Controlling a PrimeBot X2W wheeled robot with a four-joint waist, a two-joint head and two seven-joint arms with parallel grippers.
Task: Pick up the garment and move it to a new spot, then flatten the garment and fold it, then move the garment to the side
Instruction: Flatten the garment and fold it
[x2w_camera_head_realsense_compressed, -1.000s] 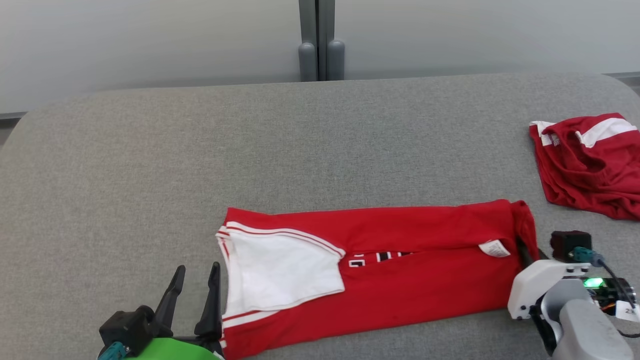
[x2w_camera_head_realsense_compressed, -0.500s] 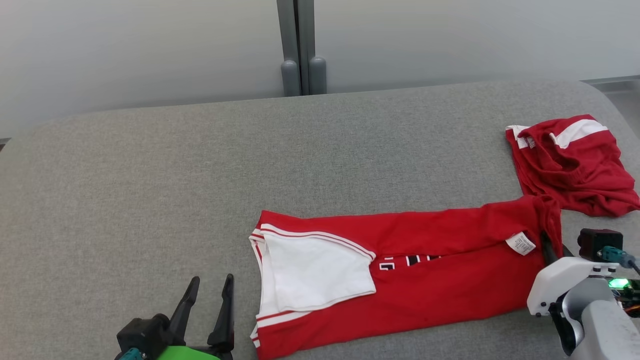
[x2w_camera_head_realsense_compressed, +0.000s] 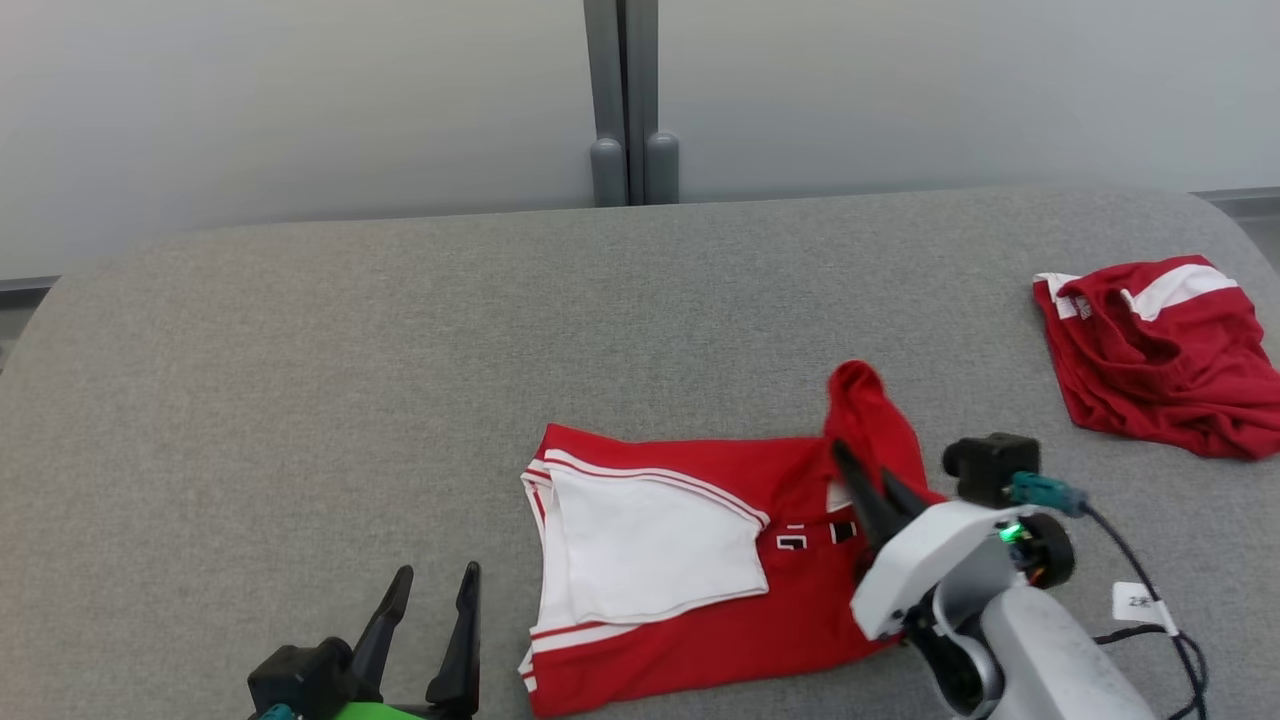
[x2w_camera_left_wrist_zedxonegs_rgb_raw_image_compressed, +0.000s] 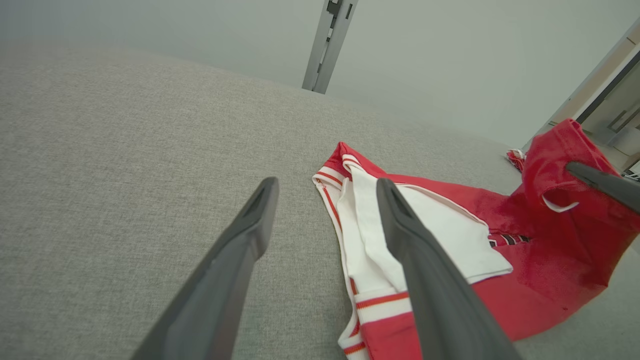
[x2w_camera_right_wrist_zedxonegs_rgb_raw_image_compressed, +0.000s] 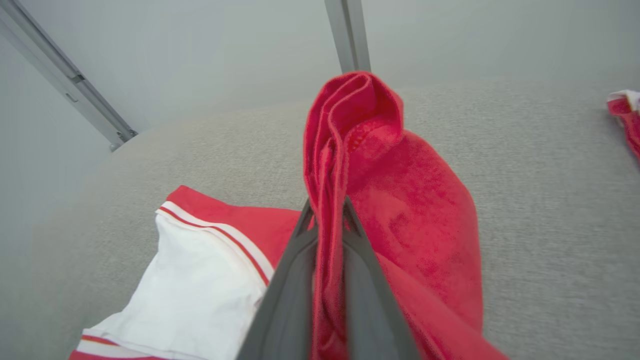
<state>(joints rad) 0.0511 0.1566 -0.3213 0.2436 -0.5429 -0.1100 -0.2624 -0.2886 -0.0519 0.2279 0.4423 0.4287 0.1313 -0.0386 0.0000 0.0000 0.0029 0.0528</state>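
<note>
The garment (x2w_camera_head_realsense_compressed: 690, 560) is a red jersey with a white sleeve panel, lying on the grey table (x2w_camera_head_realsense_compressed: 300, 380) near its front edge. My right gripper (x2w_camera_head_realsense_compressed: 862, 480) is shut on the garment's right end, which it holds lifted above the middle of the cloth; the pinched red fold (x2w_camera_right_wrist_zedxonegs_rgb_raw_image_compressed: 350, 150) sticks up past the fingers (x2w_camera_right_wrist_zedxonegs_rgb_raw_image_compressed: 295, 280). My left gripper (x2w_camera_head_realsense_compressed: 432, 585) stands open at the lower left, just left of the garment's white-trimmed edge (x2w_camera_left_wrist_zedxonegs_rgb_raw_image_compressed: 360, 235), with nothing between its fingers (x2w_camera_left_wrist_zedxonegs_rgb_raw_image_compressed: 240, 250).
A second red and white garment (x2w_camera_head_realsense_compressed: 1150, 350) lies crumpled at the table's right edge. A grey post (x2w_camera_head_realsense_compressed: 630, 100) stands behind the table's far edge. The table's left half and far side are bare grey cloth.
My right gripper has carried the garment's right end up and leftward over the garment's middle, so the garment now lies shorter. The head camera has shifted; the left gripper stays open.
</note>
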